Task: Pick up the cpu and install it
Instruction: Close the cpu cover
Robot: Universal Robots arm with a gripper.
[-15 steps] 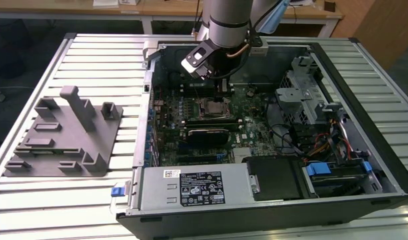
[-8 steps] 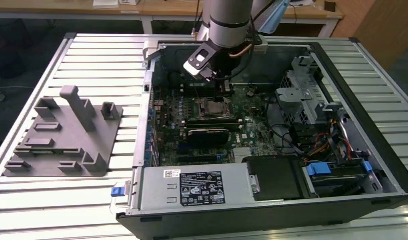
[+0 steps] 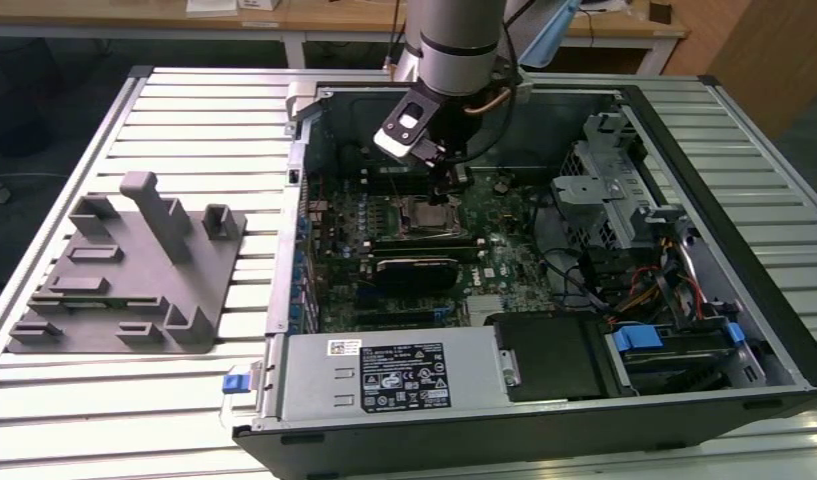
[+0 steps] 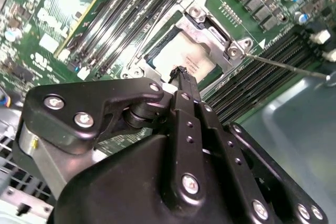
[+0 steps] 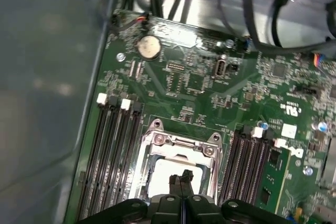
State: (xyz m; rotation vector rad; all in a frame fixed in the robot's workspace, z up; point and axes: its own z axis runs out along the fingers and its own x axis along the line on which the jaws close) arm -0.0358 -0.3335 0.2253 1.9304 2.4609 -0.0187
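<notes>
The gripper [image 5: 181, 178] had its two fingers pressed together with nothing between them, the tips pointing straight down at the cpu [image 5: 164, 176]. The cpu lay flat directly beneath the tips, inside the socket frame [image 5: 157, 140], silver top up. Whether the tips touched it could not be told. It appeared to sit in the socket rather than hang from the gripper, which would account for the closed, empty fingers. In the second wrist view a thin retention lever [image 4: 283, 66] stretched away to one side of the gripper, seemingly unlatched, leaving the chip exposed. Memory slots [image 5: 113, 145] flanked the socket on either side of the gripper, all on the motherboard [image 5: 194, 82] within the computer case [image 3: 768, 330].
</notes>
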